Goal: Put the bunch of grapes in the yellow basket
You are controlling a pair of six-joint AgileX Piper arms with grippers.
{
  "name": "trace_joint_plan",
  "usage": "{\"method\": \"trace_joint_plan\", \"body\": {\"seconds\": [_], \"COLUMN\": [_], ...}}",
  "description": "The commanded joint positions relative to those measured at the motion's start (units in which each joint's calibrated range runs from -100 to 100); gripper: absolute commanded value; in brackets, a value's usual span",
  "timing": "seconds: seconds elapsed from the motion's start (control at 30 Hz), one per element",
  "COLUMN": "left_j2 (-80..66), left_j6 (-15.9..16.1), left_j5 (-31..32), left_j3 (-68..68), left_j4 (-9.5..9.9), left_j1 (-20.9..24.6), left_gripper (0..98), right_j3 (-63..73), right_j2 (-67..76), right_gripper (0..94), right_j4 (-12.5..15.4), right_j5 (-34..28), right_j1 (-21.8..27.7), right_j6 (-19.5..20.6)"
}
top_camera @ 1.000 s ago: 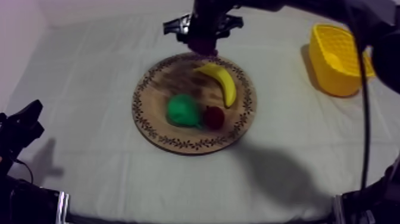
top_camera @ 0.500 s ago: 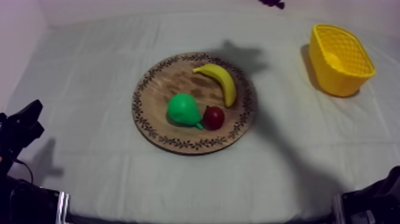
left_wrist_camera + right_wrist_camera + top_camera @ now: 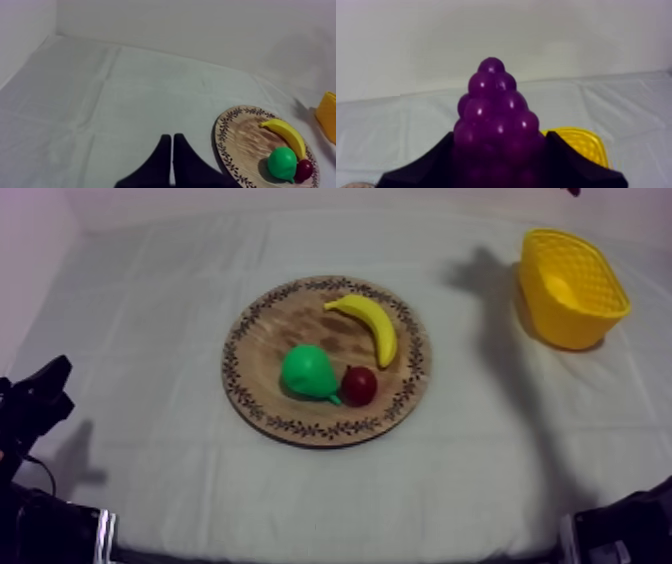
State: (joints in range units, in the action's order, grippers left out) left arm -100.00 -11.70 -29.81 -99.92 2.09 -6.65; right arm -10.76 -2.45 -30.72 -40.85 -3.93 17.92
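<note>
Top view: one round wooden board (image 3: pixel 262 338) lies mid-table on the cloth (image 3: pixel 150 308). It carries three toy fruits: one banana (image 3: pixel 368 326) at its far right, one pear (image 3: pixel 308 373) near the middle, and one small red fruit (image 3: pixel 359 385) touching the pear's right side. One yellow basket (image 3: pixel 570 288) stands well apart at the far right. The left arm (image 3: pixel 35 413) sits low at the near left edge. A dark purple scrap shows at the far edge above the basket, too small to tell for sure what it is. A soft shadow falls on the cloth just beside the basket's left wall.

Left wrist view: the left gripper (image 3: pixel 172 137) has its two fingers pressed together in a narrow wedge, holding nothing, over bare cloth beside the board. The same three fruits lie on the board, and one corner of the basket shows beyond it.

Right wrist view: the right gripper (image 3: pixel 500 136) is closed round the one bunch of grapes (image 3: pixel 496 115), a black finger on each flank. The grapes are lifted clear of the table, with the basket just beyond and below them.

Against half a second ago, the purple scrap has shifted rightwards along the far edge, from beyond the board to above the basket. The shadow has gone from the board's far rim to the basket's side. The board, its fruits, the basket and the left arm lie as before.
</note>
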Motion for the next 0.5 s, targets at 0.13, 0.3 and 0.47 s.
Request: {"method": "trace_joint_plan", "body": {"seconds": [0.13, 0.3, 0.47], "left_j2": [0.00, 0.00, 0.00], "left_j6": [0.01, 0.01, 0.01], "left_j5": [-0.01, -0.01, -0.01], "left_j3": [0.03, 0.03, 0.03], "left_j4": [-0.02, -0.02, -0.02], "left_j1": [0.03, 0.03, 0.03], "left_gripper": [0.1, 0.1, 0.1], "right_j3": [-4.77, -10.86, -14.94], "right_j2": [-0.53, -2.12, -4.40], "right_gripper": [22.7, 22.6, 24.4], "right_j4": [-1.38, -6.29, -7.16], "right_j5": [6.49, 10.33, 12.47], "right_j1": [5.48, 7.28, 8.07], "right_j6": [0.25, 4.28, 5.49]}}
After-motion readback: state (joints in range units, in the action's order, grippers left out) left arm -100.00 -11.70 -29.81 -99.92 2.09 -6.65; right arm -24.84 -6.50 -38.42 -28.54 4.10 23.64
